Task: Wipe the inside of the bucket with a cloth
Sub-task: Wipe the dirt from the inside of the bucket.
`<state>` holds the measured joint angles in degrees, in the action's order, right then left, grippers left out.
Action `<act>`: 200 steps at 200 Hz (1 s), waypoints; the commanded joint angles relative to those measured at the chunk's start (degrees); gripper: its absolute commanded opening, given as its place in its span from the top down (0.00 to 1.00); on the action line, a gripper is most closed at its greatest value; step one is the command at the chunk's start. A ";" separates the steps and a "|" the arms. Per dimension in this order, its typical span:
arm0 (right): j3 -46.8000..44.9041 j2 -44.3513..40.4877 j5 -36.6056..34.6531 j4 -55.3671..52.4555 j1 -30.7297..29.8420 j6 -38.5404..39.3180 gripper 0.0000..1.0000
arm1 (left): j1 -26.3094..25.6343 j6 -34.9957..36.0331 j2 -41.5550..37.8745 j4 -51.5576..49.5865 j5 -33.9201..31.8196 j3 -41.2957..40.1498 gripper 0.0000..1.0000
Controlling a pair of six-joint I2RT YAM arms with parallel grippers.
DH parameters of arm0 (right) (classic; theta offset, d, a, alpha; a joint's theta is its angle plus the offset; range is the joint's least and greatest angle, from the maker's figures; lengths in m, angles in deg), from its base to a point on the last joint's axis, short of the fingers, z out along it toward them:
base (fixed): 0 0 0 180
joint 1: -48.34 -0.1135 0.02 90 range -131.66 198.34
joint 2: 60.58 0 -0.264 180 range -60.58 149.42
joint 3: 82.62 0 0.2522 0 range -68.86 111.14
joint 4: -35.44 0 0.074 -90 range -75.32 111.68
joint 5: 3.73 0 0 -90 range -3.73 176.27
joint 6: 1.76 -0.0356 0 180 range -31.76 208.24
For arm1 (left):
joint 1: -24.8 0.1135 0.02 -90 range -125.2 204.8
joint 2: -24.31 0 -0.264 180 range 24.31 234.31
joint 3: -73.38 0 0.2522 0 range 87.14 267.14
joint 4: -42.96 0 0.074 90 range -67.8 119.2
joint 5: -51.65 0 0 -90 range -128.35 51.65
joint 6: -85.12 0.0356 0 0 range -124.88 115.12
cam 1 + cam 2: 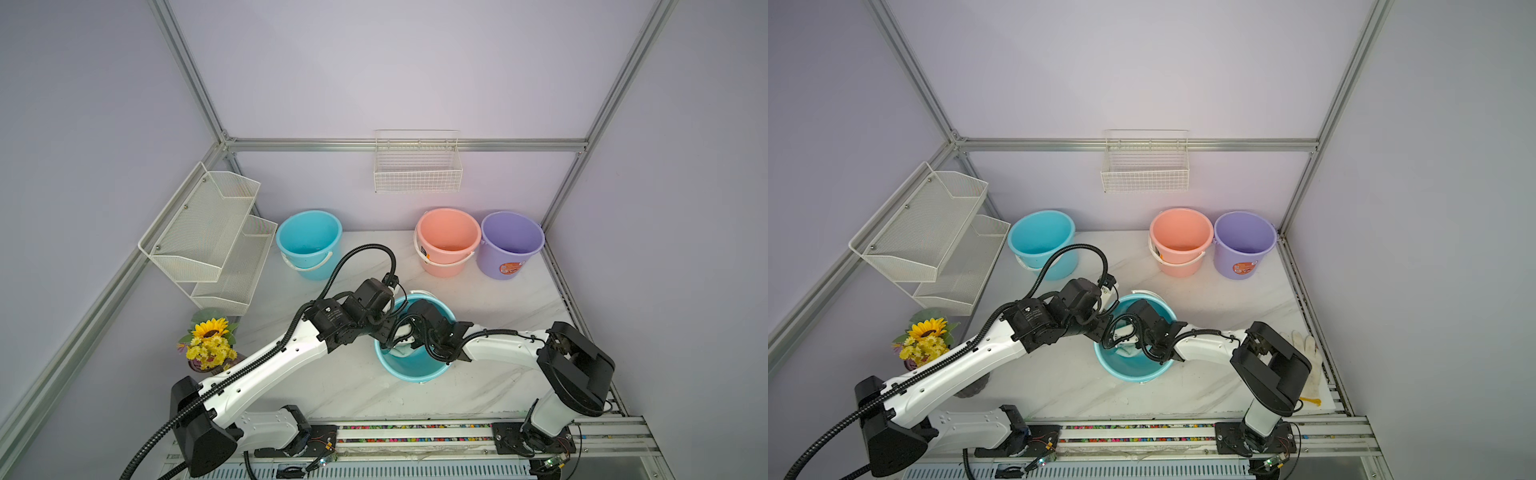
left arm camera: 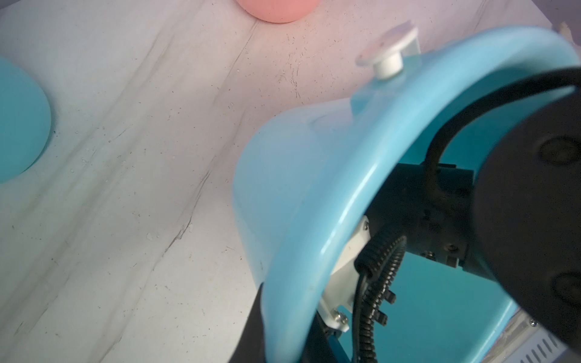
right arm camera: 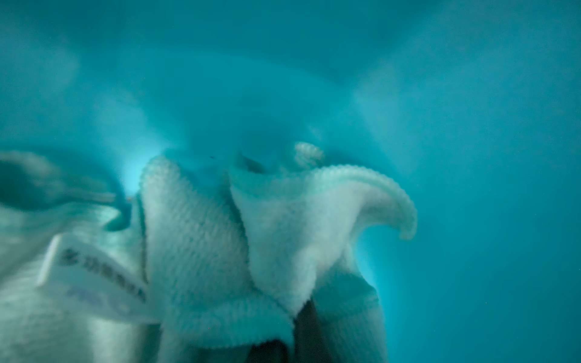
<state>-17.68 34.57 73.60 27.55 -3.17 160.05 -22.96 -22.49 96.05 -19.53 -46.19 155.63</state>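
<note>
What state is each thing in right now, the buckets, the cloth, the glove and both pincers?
near blue bucket: upright, gripped at its rim
cloth: bunched inside that bucket
left pincer: shut on the rim
right pincer: shut on the cloth
far blue bucket: upright, untouched
pink bucket: upright, untouched
purple bucket: upright, untouched
white glove: lying flat

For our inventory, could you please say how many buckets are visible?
4: blue bucket back left; pink bucket and purple bucket back right; centre bucket, also blue.

Both top views look steeply down; wrist views hug the bucket (image 2: pixel 330 204)
</note>
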 commanded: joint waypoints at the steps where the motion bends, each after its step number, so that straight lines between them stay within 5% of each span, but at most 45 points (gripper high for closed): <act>1: 1.36 0.56 -7.75 4.67 -1.28 6.70 1.00 | -2.77 -1.30 -0.01 10.68 8.06 0.18 1.00; 32: 2.19 0.06 -14.76 -5.30 -1.65 9.87 1.00 | -2.77 -1.23 0.55 10.01 7.48 0.29 1.00; 66: 4.97 -0.92 -16.52 -23.59 -1.85 2.84 1.00 | -2.77 -0.96 0.96 9.67 6.79 0.58 1.00; 133: 8.19 -3.23 -3.71 -47.92 -2.00 -11.49 1.00 | -2.77 -0.35 1.79 8.98 6.07 1.37 1.00; 167: 8.00 -4.45 7.82 -47.41 -1.97 -12.90 1.00 | -2.77 -0.17 2.05 9.38 6.55 1.56 1.00; 200: 3.91 -6.42 16.97 -34.11 -1.87 -13.25 1.00 | -2.77 -0.27 2.05 10.24 7.31 1.21 1.00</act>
<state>-11.58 29.52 78.93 -14.22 -4.68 148.60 -23.79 -22.29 98.19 -16.37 -42.49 155.13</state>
